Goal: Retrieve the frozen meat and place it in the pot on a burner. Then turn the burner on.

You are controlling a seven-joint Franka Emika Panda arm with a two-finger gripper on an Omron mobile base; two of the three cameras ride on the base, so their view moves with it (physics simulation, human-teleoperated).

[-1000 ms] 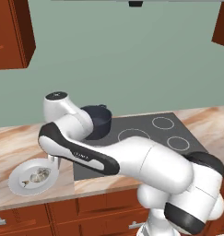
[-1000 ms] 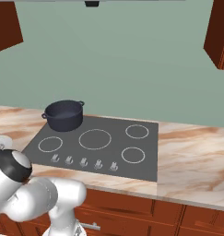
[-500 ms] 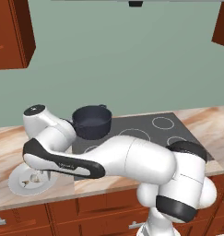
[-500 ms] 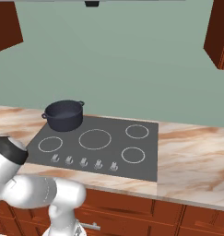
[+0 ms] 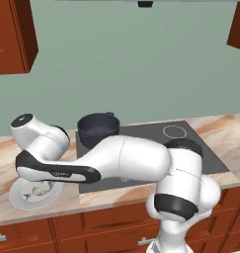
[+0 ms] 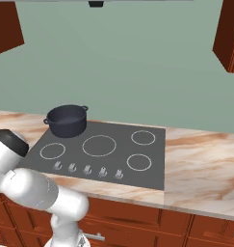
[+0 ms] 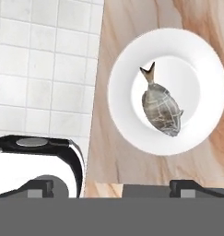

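The frozen meat (image 7: 162, 108), a small mottled grey-tan fish shape, lies on a round white plate (image 7: 127, 60) on the marble counter. In the hand view my gripper (image 7: 115, 189) looks straight down from above, open, nothing between its fingers, with the meat ahead of them and to the right. From the left base camera the meat (image 5: 36, 189) and plate (image 5: 18, 197) peek out under my bent arm, at the counter's left front. The dark blue-grey pot (image 5: 98, 129) stands on the back left burner; it appears as pot (image 6: 66, 120) from the right.
The black cooktop (image 6: 152, 159) has several ringed burners and a row of knobs (image 6: 87, 169) along its front. The counter edge (image 7: 96, 92) runs just left of the plate, with tiled floor beyond. Wooden cabinets hang above on both sides.
My arm has swung further left and down over the plate, uncovering the pot in the left base view. The gripper stays open; plate, meat and pot have not moved.
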